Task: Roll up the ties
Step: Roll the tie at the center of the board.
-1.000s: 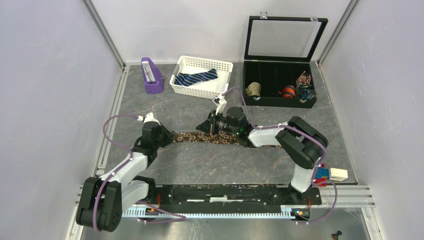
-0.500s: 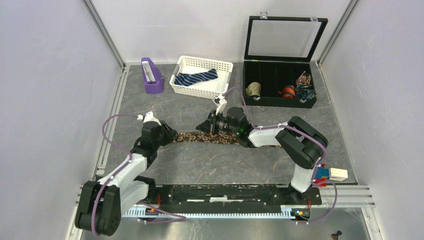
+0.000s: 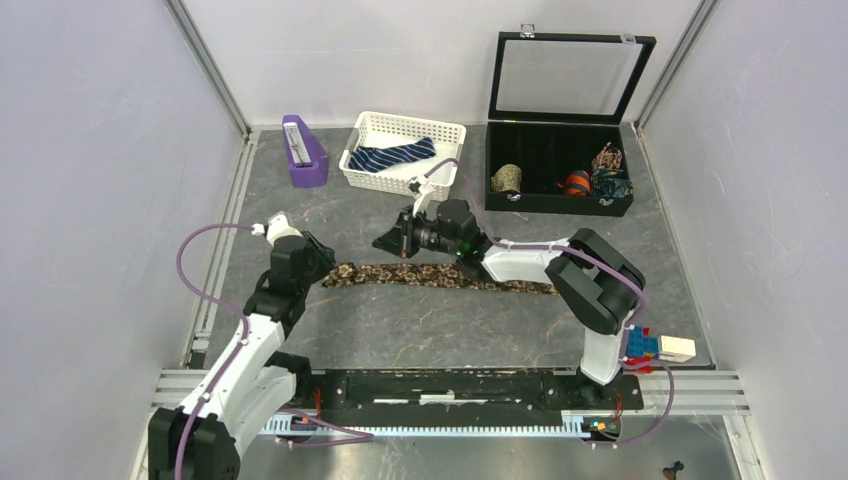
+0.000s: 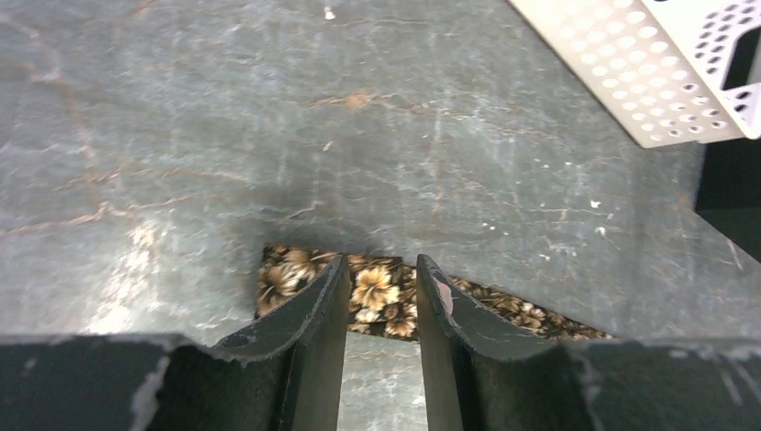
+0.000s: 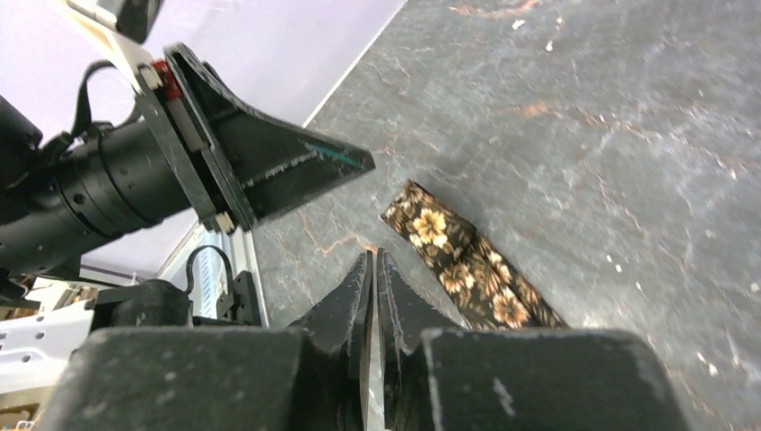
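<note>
The brown patterned tie (image 3: 440,275) lies stretched flat across the middle of the tabletop (image 3: 420,335), running lengthwise between the left and right edges. Its left end sits right at the tips of the left tool (image 4: 381,265), whose fingers are spread and grip nothing. The right tool (image 5: 372,260) hangs near that same end on the far-edge side, fingers pressed together on nothing — and the navy striped tie (image 3: 392,156) lies in the white basket (image 3: 404,122) by the far edge.
</note>
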